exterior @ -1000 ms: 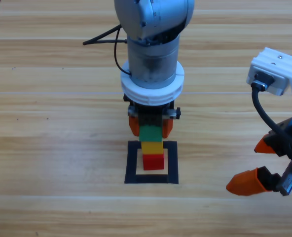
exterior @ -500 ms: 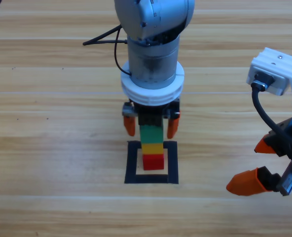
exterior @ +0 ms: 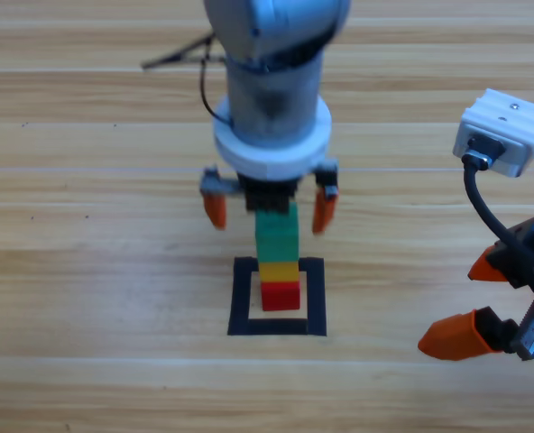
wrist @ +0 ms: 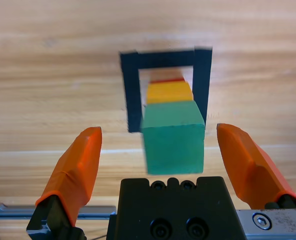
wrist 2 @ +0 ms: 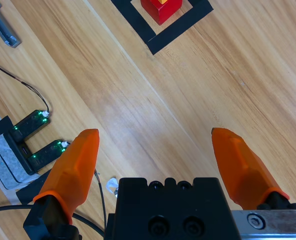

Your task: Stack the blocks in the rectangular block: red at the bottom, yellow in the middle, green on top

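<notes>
The pale wooden table (exterior: 87, 271) carries everything, with the left grey arm's gripper (exterior: 269, 209) hanging over its middle and the right grey arm's gripper (exterior: 483, 307) waiting low at the right edge, well apart from the work. The left gripper's orange jaws are spread wide on either side of the stack's top, touching nothing and holding nothing; the right gripper's jaws also stand wide apart and empty over bare wood. Below the left gripper lies the flat hollow rectangle of black tape (exterior: 241, 298), wider than a cube. Inside that outline stands a three-cube tower: the small matte red cube (exterior: 280, 295) on the table, the small yellow cube (exterior: 278, 270) resting on it, and the small teal-green cube (exterior: 276, 235) on top, upright between the parted jaws in the left wrist view.
</notes>
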{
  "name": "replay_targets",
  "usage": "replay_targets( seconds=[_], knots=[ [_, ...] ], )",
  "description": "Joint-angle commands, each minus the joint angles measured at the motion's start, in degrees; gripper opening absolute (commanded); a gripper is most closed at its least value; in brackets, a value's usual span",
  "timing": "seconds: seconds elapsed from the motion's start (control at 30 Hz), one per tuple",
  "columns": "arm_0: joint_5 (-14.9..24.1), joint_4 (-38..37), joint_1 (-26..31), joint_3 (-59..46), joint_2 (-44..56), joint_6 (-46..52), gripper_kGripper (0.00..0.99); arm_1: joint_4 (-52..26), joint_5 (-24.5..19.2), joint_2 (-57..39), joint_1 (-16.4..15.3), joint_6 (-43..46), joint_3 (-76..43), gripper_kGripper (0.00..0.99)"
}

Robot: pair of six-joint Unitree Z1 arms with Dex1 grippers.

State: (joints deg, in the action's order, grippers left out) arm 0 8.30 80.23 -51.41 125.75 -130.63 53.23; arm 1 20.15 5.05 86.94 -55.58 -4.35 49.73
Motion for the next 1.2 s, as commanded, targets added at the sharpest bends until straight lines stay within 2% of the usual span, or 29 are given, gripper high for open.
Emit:
replay_targets(
  seconds=[0.03,0.17,0.23,0.47,0.53,0.7,1.2],
  knots=[
    [9.98,0.1,-4.49,-1.74,18.66,3.72,0.973,1.12,0.05,-0.8,1.44,0.48,-0.08,0.99],
    [17.45,-1.74,-10.46,-11.32,30.87,6.8,0.973,1.12,0.05,-0.36,1.44,0.39,0.1,0.99],
    [19.91,-5.79,-12.57,-19.93,36.24,7.41,0.977,1.12,0.05,-0.1,1.44,0.39,0.19,0.99],
    [19.91,-38.92,-13.19,-66.51,61.55,-1.46,0.99,1.3,0.05,0.25,1.44,0.39,0.28,0.99],
    [19.47,-43.32,-13.19,-72.93,64.62,-2.87,0.99,1.3,0.05,0.25,1.44,0.39,0.28,0.99],
    [19.12,-47.89,-13.1,-79.61,66.73,-5.42,0.99,1.3,0.05,0.34,1.44,0.39,0.28,0.99],
    [18.59,-49.12,-13.1,-81.98,66.47,-7.18,0.99,1.39,0.05,-1.33,1.44,0.3,1.33,0.99]
  ],
)
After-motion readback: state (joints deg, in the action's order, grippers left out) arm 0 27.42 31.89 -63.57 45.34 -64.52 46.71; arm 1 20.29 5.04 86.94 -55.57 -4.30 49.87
